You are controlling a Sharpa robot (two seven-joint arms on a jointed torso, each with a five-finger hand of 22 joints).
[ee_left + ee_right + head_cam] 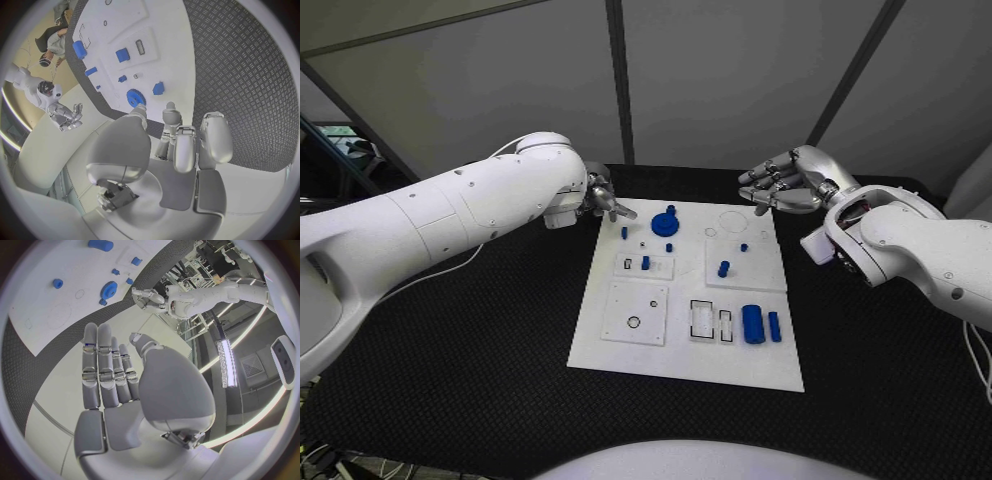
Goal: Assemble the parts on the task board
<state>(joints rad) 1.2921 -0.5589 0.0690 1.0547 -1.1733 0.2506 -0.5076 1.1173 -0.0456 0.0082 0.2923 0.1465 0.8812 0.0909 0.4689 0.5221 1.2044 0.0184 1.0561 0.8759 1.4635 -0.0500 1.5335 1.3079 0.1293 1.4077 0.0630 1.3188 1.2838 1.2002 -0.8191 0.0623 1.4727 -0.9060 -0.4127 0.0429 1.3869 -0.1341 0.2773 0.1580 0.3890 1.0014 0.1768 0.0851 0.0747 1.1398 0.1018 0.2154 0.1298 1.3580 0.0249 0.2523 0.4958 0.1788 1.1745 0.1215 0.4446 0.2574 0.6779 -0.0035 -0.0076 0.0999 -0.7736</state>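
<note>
Task board [687, 345] on the desk [473, 380] carries blue parts [753, 324] in its recesses; both hands' fingers [100, 365] hover spread, holding nothing.

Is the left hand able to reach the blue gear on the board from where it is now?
Probably yes: the left hand hovers empty at the board's far edge, and nothing stands between it and the blue gear.

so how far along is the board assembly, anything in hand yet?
Early, by the look of it. Nothing in hand: the left hand and right hand hover empty at the far edge of the task board, fingers apart. The blue gear stands on the board; two blue cylinders lie loose near the front, likely still to place.
</note>
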